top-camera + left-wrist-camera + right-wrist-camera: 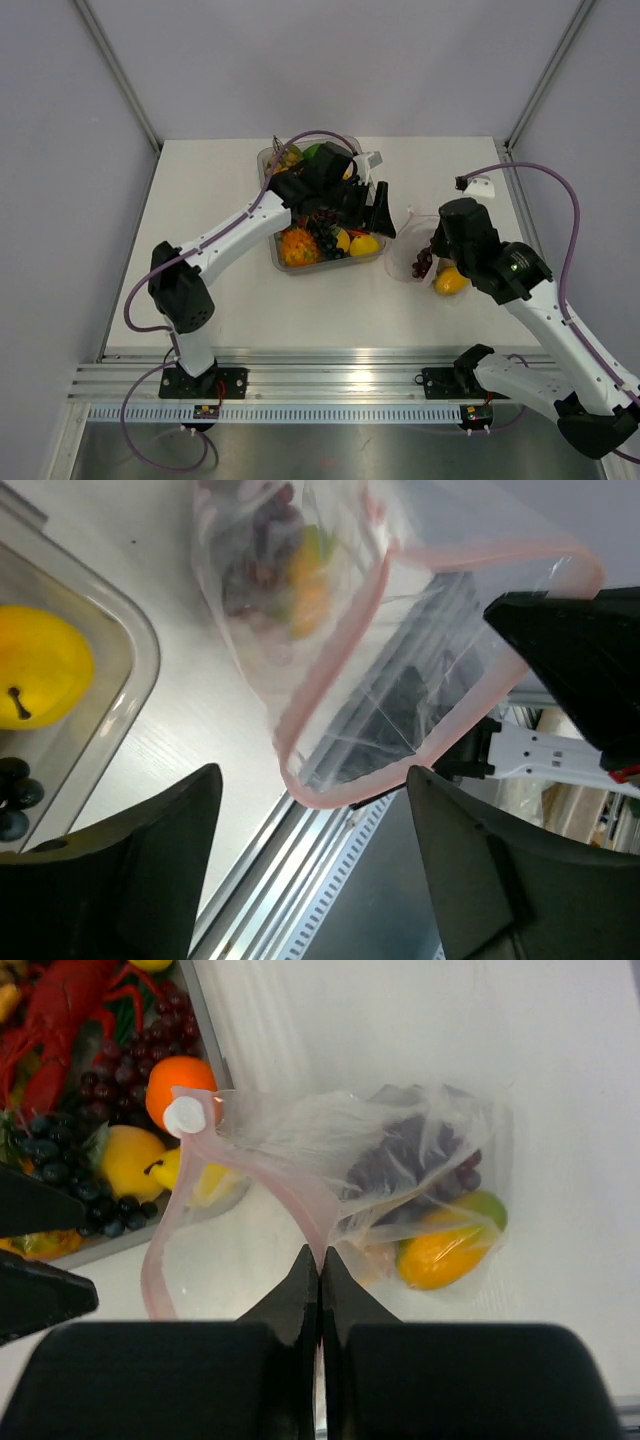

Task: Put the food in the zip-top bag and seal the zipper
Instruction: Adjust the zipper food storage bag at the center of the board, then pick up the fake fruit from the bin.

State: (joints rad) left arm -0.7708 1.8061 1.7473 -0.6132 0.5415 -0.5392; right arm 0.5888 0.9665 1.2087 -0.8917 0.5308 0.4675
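- One flat white surface (220, 300) carries everything. It looks smooth.
- Two white arms with purple cables reach over it, the left arm (235, 232) and the right arm (540, 295).
- One hard clear tray (330, 266) sits in the middle, toward the far side. It is a box shape with round corners.
- One zip-top bag (400, 1140) lies on the surface just right of the tray. It is thin, clear and crinkly. Its mouth stands open in a loop.
- The left hand (381, 210) is black. It hangs over the near right corner of the tray, facing the bag's mouth. Its two fingers are wide apart and hold nothing.
- The right hand (320, 1272) is black too. Its two fingers are pressed together on the bag's edge, and they pinch the zipper (300, 1195).
- The zipper is one thin, soft pink strip around the mouth, with one small round white button (183, 1117) on it.
- Inside the bag are one smooth yellow-orange mango (440, 1252) and one bunch of bumpy purple grapes (400, 1165).
- In the tray I can count one red lobster (60, 1005), one round orange (175, 1082), at least three yellow fruits (130, 1160) and some dark grapes (50, 1150).
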